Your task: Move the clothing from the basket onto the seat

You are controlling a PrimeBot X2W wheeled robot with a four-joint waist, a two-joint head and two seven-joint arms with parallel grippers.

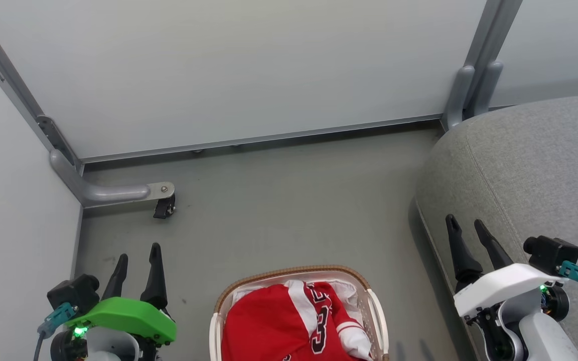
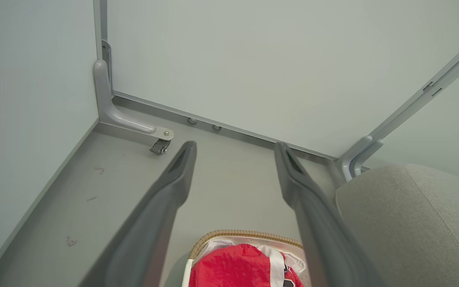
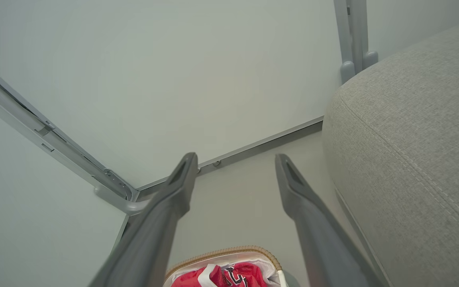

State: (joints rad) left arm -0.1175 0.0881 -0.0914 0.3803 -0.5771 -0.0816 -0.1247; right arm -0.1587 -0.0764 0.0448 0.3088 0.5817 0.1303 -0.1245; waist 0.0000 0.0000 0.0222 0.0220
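Note:
Red clothing (image 1: 274, 326) with white trim and a black "3" lies piled in the white basket (image 1: 376, 311) with a brown rim, on the floor at the bottom centre of the head view. The grey seat (image 1: 530, 170) rises at the right. My left gripper (image 1: 139, 253) hangs open to the basket's left, nothing between its fingers. Open as well, my right gripper (image 1: 467, 225) hovers over the seat's near edge, right of the basket. The left wrist view has the clothing (image 2: 233, 267), basket (image 2: 237, 233) and seat (image 2: 412, 223) below my left gripper (image 2: 235, 147). In the right wrist view the clothing (image 3: 219, 277) peeks out below my right gripper (image 3: 235, 159), beside the seat (image 3: 412, 131).
Pale partition panels (image 1: 229, 70) close off the back and left. A metal foot with a black caster (image 1: 164, 206) juts onto the grey floor (image 1: 289, 200) at the left. A grey upright post (image 1: 474, 75) stands at the seat's back corner.

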